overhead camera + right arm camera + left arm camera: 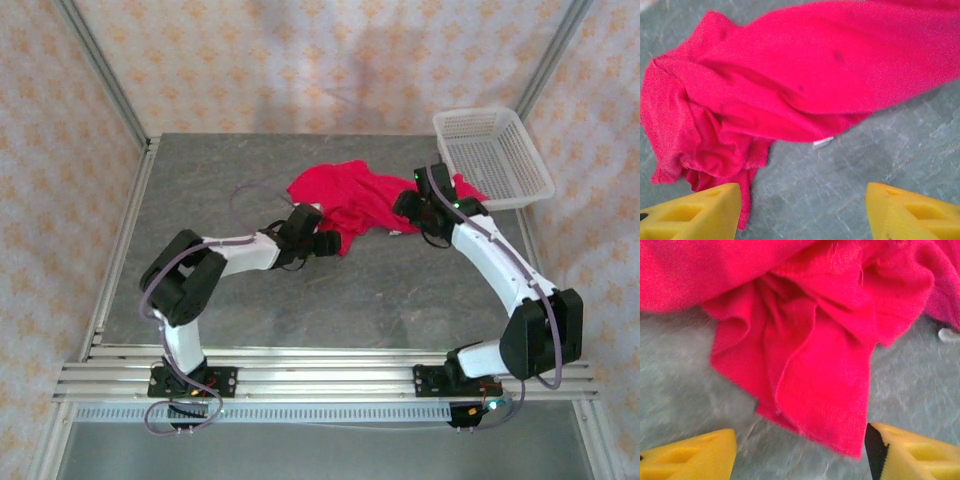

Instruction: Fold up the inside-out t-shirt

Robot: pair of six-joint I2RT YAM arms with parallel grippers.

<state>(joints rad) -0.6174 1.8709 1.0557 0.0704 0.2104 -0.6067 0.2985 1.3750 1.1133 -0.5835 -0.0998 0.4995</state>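
The inside-out t-shirt (352, 198) is a bright red crumpled heap at the back middle of the grey table (250, 290). My left gripper (327, 243) is at its near left edge. In the left wrist view a hanging flap of the shirt (815, 385) reaches down between the yellow fingers (695, 455), and the left gripper (800, 457) is open around it without clamping. My right gripper (413, 216) is at the shirt's right side. It (805, 212) stands open over bare table, with red cloth (790, 80) just beyond and a small pale tag (823, 142) at the hem.
A white mesh basket (495, 155) stands at the back right corner, close behind the right arm. Metal frame posts and patterned walls close in the table on three sides. Bare grey table lies in front of the shirt.
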